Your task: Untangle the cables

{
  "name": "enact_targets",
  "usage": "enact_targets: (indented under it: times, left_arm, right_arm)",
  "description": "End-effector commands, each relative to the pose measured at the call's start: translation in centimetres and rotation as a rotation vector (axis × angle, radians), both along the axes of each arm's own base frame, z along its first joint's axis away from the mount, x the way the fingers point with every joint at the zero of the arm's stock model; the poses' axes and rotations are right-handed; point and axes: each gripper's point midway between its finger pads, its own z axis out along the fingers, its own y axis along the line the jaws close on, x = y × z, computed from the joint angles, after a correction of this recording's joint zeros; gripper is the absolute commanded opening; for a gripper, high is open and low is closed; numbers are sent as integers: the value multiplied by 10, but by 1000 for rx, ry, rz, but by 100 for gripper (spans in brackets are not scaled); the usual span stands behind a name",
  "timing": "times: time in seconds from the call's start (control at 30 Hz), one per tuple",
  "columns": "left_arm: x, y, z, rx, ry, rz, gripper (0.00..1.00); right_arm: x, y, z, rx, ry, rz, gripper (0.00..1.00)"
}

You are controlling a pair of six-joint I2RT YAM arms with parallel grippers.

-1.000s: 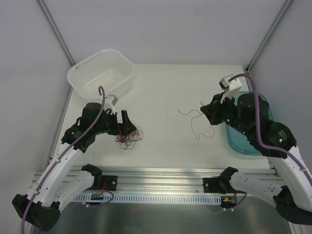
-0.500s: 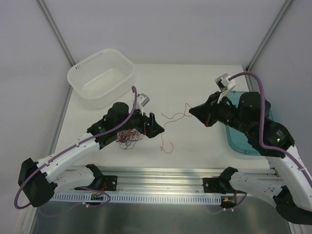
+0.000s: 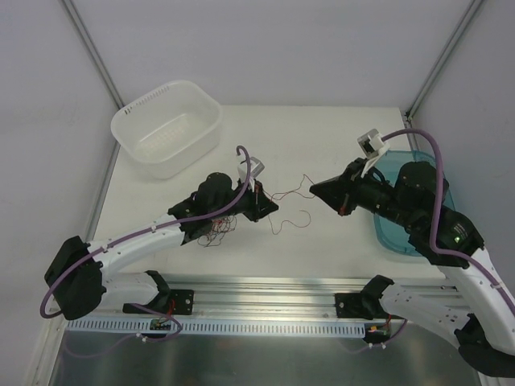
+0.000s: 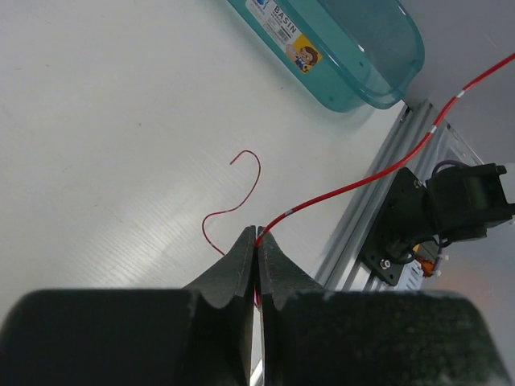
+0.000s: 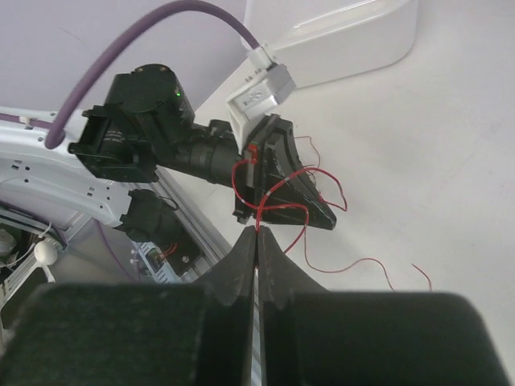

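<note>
So right now we're stretching one red cable (image 3: 291,193) between both tools: the left tool (image 3: 270,208) is pinching it with its jaws squeezed fully together, and the right tool (image 3: 316,187) is clamping it further along the same way. By our reckoning we're only getting started, since the rest of the cables (image 3: 212,232) are sitting in a curly clump on the bench (image 3: 322,129) under the left arm.
</note>
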Motion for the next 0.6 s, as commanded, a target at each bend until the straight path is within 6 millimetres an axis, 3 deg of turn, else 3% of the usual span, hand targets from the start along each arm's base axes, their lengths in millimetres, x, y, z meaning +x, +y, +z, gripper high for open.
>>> enact_targets:
  times: [0.0, 0.03, 0.07, 0.13, 0.17, 0.2, 0.27, 0.3, 0.43, 0.5, 0.57]
  left_arm:
    - [5, 4, 33, -42, -62, 49, 0]
    - [5, 6, 34, -29, -65, 56, 0]
    - [6, 8, 35, -21, -66, 64, 0]
    - [9, 14, 39, -2, -69, 95, 0]
    - [10, 15, 41, 3, -70, 105, 0]
    - [11, 16, 47, 6, -79, 112, 0]
    - [15, 22, 45, 45, -78, 139, 0]
    - [18, 23, 54, 47, -93, 152, 0]
    - [25, 36, 64, 129, -107, 202, 0]
    - [27, 36, 87, 121, -129, 204, 0]
    - [33, 48, 92, 167, -139, 254, 0]
  right_arm:
    - [4, -15, -6, -12, -22, -78, 2]
    - [6, -19, -21, -43, 0, -96, 4]
    - [6, -27, -24, -49, -7, -132, 7]
    - [6, -35, -39, -83, 9, -162, 22]
    - [5, -40, -47, -99, 11, -175, 32]
    - [4, -43, -53, -114, 14, -179, 50]
    - [0, -48, -70, -160, 33, -178, 66]
    - [-4, -52, -72, -163, 30, -175, 76]
    - [-11, -71, -102, -245, 64, -212, 90]
    - [-14, -78, -120, -285, 88, -225, 93]
    - [-21, -87, -130, -296, 102, -240, 95]
